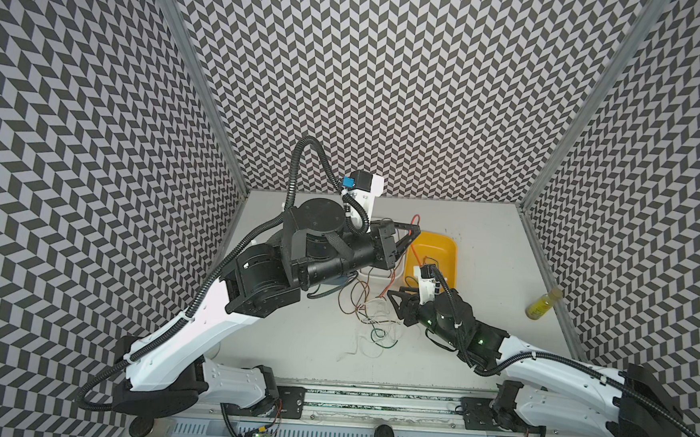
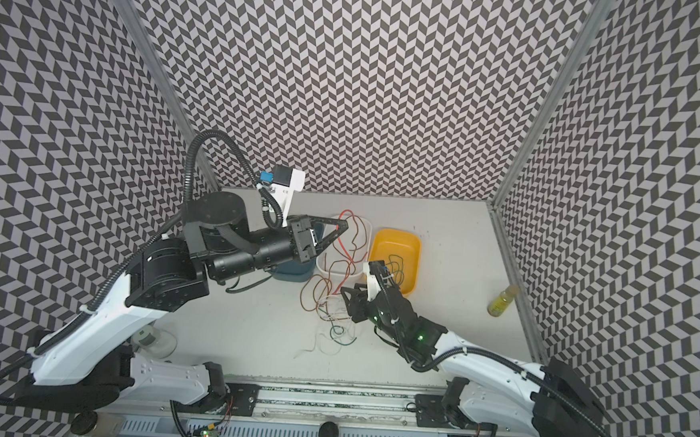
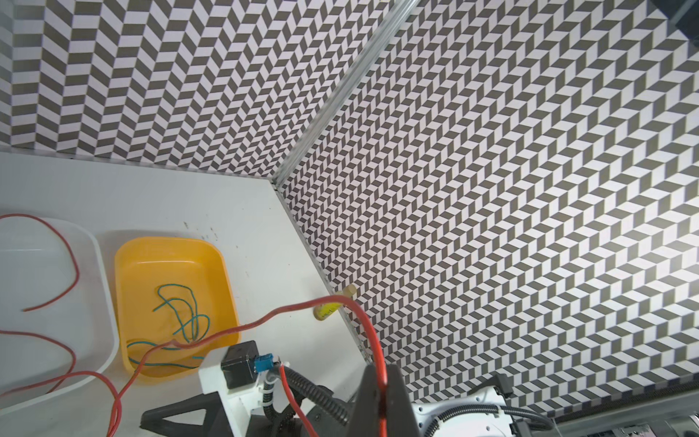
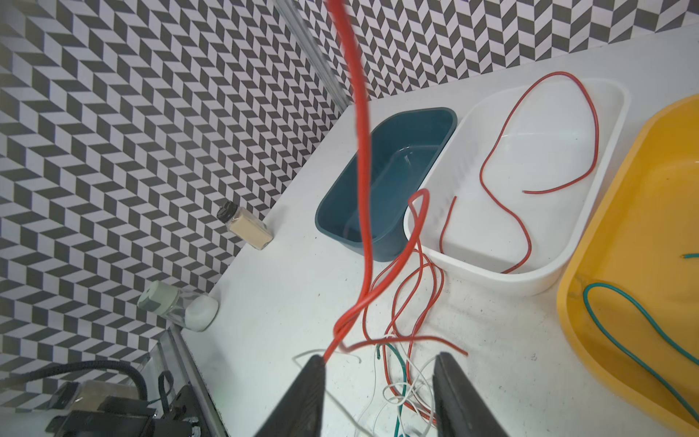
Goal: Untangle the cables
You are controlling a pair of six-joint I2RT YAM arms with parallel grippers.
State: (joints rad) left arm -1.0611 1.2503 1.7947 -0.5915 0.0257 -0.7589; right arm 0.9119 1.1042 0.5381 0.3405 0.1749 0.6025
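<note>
Cables of thin, glossy wire, red-brown, white and dark green, lie in a loose knot of loops on the matte, pale table, just in front of the white tub. One red cable runs up from that knot, and the left pincer is clenched on it between black, wedge-shaped fingers above the white tub. The right pincer hovers low over the knot, in front of the white tub. It is released, with its jaws apart, and the lifted red cable passes by one fingertip.

All three tubs are smooth plastic with rounded corners. Separate red lengths curl inside the white tub. The blue tub touches one long side of the white tub, and the yellow tub sits just beside the other, with a green cable coiled in it.

Bare table lies in front of the knot, farther from the white tub, and a bare strip separates the white tub from the chevron wall behind it. A yellow bottle lies at the side wall, well apart from the white tub and past the yellow tub. Two small jars lie by the opposite wall, beyond the blue tub.
</note>
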